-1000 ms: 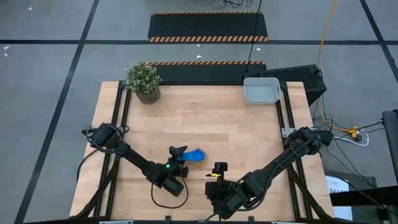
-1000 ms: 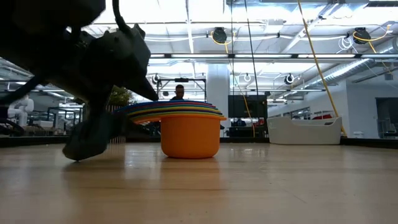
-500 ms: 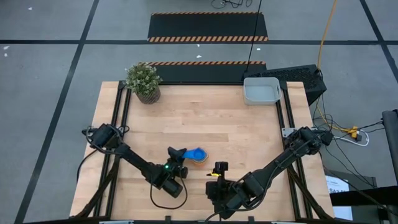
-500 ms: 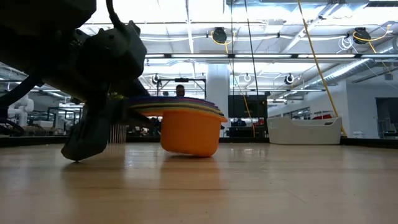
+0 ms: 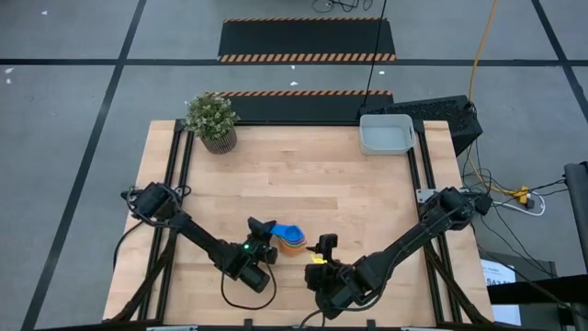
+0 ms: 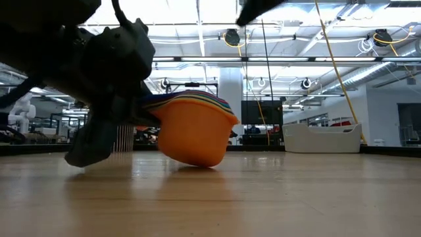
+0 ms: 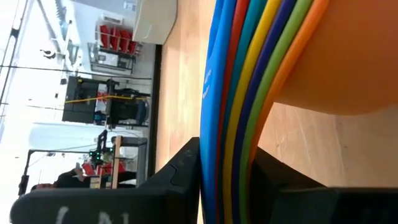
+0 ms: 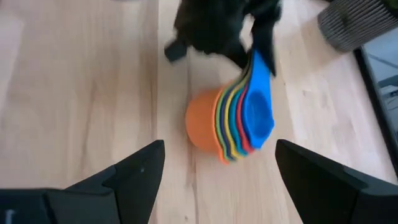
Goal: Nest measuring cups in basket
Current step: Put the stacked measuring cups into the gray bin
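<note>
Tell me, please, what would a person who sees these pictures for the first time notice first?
The eye goes first to the bright stack of nested measuring cups, orange outermost and light blue innermost, tilted a little near the table's front edge. The left pincer clamps the stacked handles, while the right pincer waits open close beside it. Far off, the grey basket sits at the back right corner, and a potted plant at the back left.

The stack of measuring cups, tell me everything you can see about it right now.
The stack of measuring cups is a nested set of plastic cups: orange outermost, then green, dark blue, yellow and red rims, light blue innermost. It sits near the front of the wooden table, tipped so one edge of the orange base is off the wood. The left gripper clamps the bunched handles. The right gripper is open close by, not touching. The basket stands at the far corner.
</note>
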`<action>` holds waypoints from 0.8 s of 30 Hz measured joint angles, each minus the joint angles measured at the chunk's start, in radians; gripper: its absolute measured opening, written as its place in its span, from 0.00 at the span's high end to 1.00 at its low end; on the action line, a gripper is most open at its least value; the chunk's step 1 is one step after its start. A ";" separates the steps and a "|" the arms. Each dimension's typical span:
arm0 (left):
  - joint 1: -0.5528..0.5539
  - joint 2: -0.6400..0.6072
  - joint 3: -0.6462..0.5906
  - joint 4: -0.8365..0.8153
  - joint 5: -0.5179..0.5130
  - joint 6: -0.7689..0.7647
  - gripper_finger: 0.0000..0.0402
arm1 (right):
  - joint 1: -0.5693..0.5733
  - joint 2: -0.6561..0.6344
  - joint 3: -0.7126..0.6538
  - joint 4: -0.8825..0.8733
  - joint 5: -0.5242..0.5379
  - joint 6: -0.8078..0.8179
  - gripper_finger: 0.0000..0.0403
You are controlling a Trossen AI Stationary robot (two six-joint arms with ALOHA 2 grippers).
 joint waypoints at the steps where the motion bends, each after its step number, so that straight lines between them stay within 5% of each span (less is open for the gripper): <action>1: 0.002 -0.008 0.000 -0.003 0.005 0.010 0.80 | -0.004 0.000 -0.016 0.004 0.001 -0.003 0.26; 6: 0.039 -0.085 -0.002 -0.019 0.027 0.027 0.80 | -0.015 0.000 -0.079 0.007 0.059 -0.063 0.26; 13: 0.161 -0.231 0.000 -0.030 0.059 0.067 0.80 | -0.020 -0.007 -0.116 -0.089 0.288 -0.130 0.26; 19: 0.267 -0.299 0.000 0.125 0.052 0.327 0.80 | 0.020 -0.105 -0.117 -0.330 0.369 0.121 0.26; 24: 0.375 -0.301 0.000 0.452 0.092 0.687 0.80 | 0.079 -0.197 -0.125 -0.424 0.360 0.315 0.26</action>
